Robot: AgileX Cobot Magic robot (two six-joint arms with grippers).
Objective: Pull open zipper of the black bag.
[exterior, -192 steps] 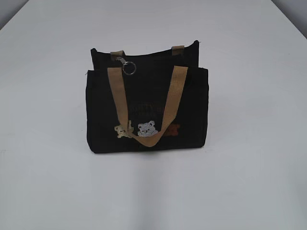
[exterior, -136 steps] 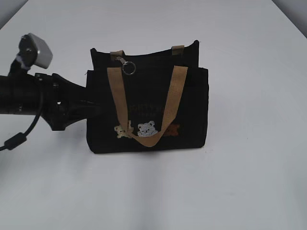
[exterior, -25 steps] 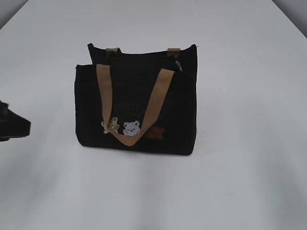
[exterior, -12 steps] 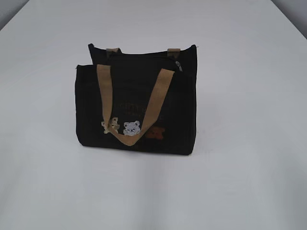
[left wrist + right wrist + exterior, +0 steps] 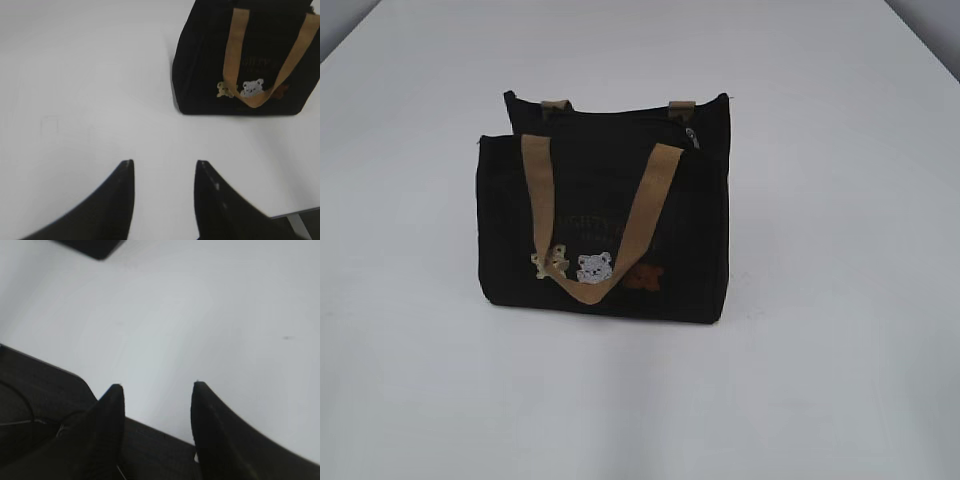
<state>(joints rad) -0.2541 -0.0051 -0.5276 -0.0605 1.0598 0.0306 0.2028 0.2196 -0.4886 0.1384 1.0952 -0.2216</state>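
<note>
a: item under inspection: the black bag (image 5: 605, 235), upright on the white table (image 5: 840, 330). location relative to the left gripper (image 5: 162, 167)?

b: ahead and to its right, well apart. jaws stand apart, nothing between them. right gripper (image 5: 155, 387) likewise parted and empty, hovering over bare table; only a dark corner shows far ahead to its left.

a: handling?

b: judged soft fabric, light, likely to slide or slump if tugged. the zipper (image 5: 620, 116) runs along the top edge; its small metal pull (image 5: 693, 137) sits at the right end.

a: hold point?

b: pinch the pull; steady the bag's body with the other gripper, not the tan handles (image 5: 645, 205).
</note>
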